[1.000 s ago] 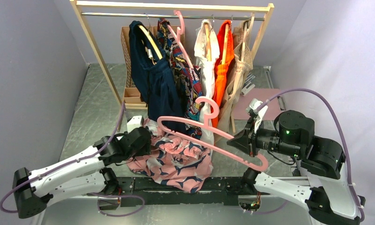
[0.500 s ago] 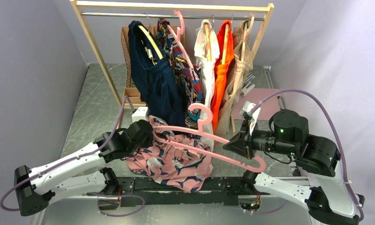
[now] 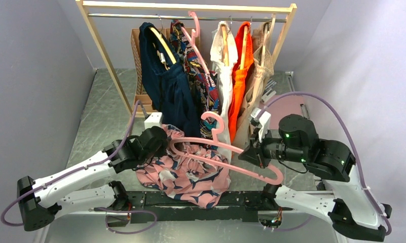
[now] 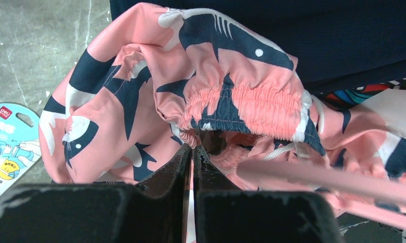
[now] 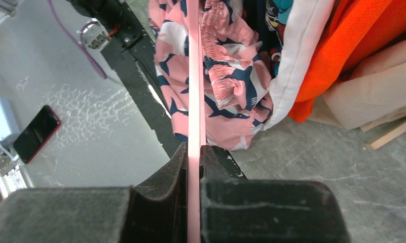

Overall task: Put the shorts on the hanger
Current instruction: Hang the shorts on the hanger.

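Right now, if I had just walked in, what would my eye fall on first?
The pale-pink hanger stands out first, held across the front middle of the scene in the right end effector. Just under it, the pink shorts with navy shark shapes lie in a heap, with the left end effector pinched shut at their gathered waistband. Behind them, a wooden rack carries hanging clothes, one a bright orange garment.

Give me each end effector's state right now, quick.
Left end effector: shut, apparently pinching the shorts at the waistband.
Right end effector: shut on the pink hanger.

Left tool point(image 4: 192, 152) now tight on shorts point(image 4: 140, 96)
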Robot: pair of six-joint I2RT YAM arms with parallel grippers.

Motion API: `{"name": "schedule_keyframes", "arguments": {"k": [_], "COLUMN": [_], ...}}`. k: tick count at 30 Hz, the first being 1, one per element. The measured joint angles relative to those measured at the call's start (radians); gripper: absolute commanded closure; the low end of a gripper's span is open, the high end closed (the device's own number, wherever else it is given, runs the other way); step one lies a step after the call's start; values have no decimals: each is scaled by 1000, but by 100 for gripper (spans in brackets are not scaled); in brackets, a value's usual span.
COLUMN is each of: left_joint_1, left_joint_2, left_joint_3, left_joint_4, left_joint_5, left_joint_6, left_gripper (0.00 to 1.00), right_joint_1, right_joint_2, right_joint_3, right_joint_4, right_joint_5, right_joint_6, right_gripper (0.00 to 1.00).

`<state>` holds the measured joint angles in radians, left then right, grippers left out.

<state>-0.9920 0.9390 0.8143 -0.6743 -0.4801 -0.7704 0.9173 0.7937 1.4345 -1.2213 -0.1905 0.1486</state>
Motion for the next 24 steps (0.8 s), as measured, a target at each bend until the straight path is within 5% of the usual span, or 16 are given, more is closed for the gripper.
{"name": "schedule_keyframes", "arguments": {"k": [10, 17, 24], "left_joint_1": [0, 0, 0], "left_joint_2": [-38, -66, -98], "left_joint_3": [15, 19, 14], "left_joint_4": [-11, -65, -58], "left_joint_5": [18, 86, 134], "left_joint_6": [-5, -27, -13], "left_gripper": [82, 37, 22], "right_joint_1": [0, 0, 0], "right_joint_2": [80, 43, 52], "right_joint_3": [-29, -63, -74], "right_joint_4": [14, 64, 90], "right_joint_5": [220, 289, 292], "right_joint_6": [68, 99, 106], "right_gripper": [100, 100, 100]}}
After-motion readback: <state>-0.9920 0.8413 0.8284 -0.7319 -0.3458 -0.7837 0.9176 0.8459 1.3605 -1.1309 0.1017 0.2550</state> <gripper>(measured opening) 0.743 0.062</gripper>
